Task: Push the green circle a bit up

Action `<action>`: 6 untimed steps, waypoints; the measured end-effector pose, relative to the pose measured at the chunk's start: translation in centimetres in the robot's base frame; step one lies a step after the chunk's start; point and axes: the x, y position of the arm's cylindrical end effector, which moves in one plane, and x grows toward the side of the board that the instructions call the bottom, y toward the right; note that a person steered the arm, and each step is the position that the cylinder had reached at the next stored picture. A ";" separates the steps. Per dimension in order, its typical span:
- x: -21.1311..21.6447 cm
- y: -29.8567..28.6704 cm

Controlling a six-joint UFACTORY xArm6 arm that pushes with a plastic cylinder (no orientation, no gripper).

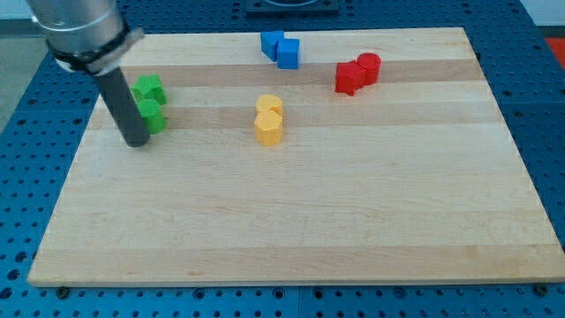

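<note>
Yellow blocks [268, 120]: two touching, nearest the view's bottom, well to the view's right of the green circle.
Surface [291, 230]: I see pale wooden board over a blue perforated bench [547, 106].
Green circle [152, 116]: near the board's left edge, touching the green star [148, 88] just above it.
My tip [137, 143]: planted just left of and slightly below the green circle, rod pressed against its side.
Gripper: I have none, only the rod.
Blue blocks [281, 49]: far upper right of the green circle.
Red blocks [357, 73]: farther right again.
</note>
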 end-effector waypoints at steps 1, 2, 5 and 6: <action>-1.5 -0.6; -1.4 -0.6; -2.3 0.1; -4.4 0.0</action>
